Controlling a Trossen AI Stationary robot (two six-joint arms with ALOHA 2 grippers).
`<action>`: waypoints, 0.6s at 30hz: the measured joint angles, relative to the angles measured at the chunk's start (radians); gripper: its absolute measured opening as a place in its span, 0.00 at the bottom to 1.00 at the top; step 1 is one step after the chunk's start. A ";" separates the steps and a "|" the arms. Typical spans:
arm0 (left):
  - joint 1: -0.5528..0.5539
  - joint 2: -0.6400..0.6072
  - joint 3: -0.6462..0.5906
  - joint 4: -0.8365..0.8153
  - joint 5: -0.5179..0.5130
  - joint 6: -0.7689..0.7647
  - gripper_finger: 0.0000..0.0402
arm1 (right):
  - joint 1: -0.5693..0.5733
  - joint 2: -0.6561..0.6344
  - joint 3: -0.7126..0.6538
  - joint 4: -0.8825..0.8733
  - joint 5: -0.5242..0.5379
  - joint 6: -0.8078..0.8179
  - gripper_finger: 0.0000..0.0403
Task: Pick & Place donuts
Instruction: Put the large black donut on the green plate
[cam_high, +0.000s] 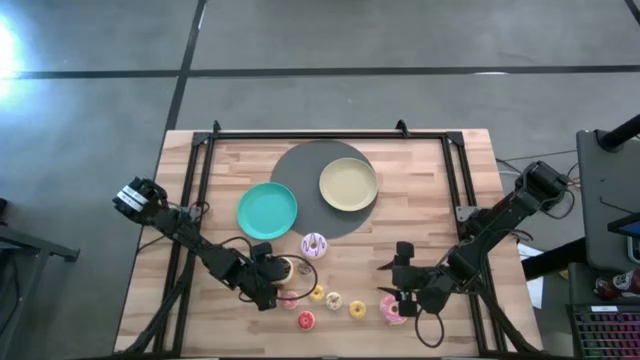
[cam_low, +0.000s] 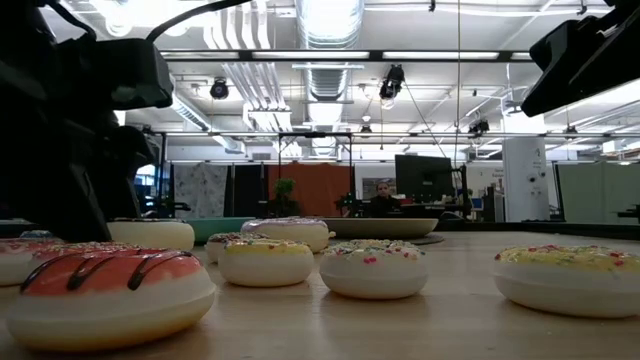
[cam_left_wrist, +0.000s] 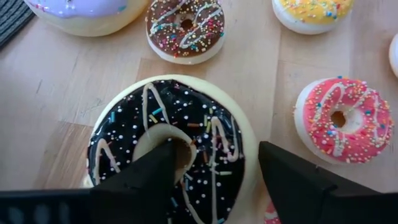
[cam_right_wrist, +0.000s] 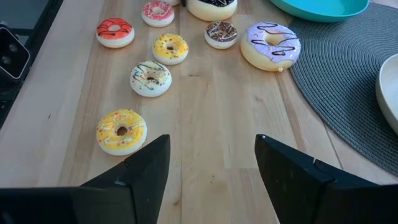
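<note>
Both grippers were down at the lower part of the high view. Left gripper (cam_left_wrist: 211, 180) sat in the lower left centre, over the large chocolate-iced ring donut (cam_left_wrist: 171, 146) with white drizzle and sprinkles; its fingers were parted, one tip inside the donut's hole and the other outside the rim, so they straddled one side of the ring without visibly pinching it, probably the set-up for a grasp. Right gripper (cam_right_wrist: 211, 168) hovered at lower right centre with its fingers spread wide and nothing between them, bare wood under the gap.

Going down in size: the light wooden table (cam_high: 420, 215) carried a round dark grey woven mat (cam_high: 300, 170) at upper centre, with a teal round plate (cam_high: 266, 210) overlapping its left edge and a pale-yellow round plate (cam_high: 348, 184) on it, likely the drop-off spots. Below them lay the large lilac-iced donut (cam_right_wrist: 270, 45), near the mat's edge. Smaller ones were scattered along the lower centre: a small brown sprinkled donut (cam_left_wrist: 185, 28), a pink sprinkled donut (cam_left_wrist: 341, 119), a yellow sprinkled donut (cam_right_wrist: 121, 130), a white drizzled donut (cam_right_wrist: 150, 78) and a red-striped donut (cam_right_wrist: 115, 31), all on the wood, none on a plate yet
</note>
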 joint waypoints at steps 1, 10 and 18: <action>0.000 0.000 0.000 0.000 -0.001 0.000 0.48 | 0.000 0.000 0.000 0.000 0.000 0.000 0.56; 0.000 0.000 0.000 0.001 -0.001 0.013 0.30 | 0.000 0.000 0.000 0.000 0.000 0.003 0.56; 0.000 -0.006 0.018 -0.008 0.001 0.047 0.26 | 0.000 0.000 0.000 0.000 0.000 0.003 0.56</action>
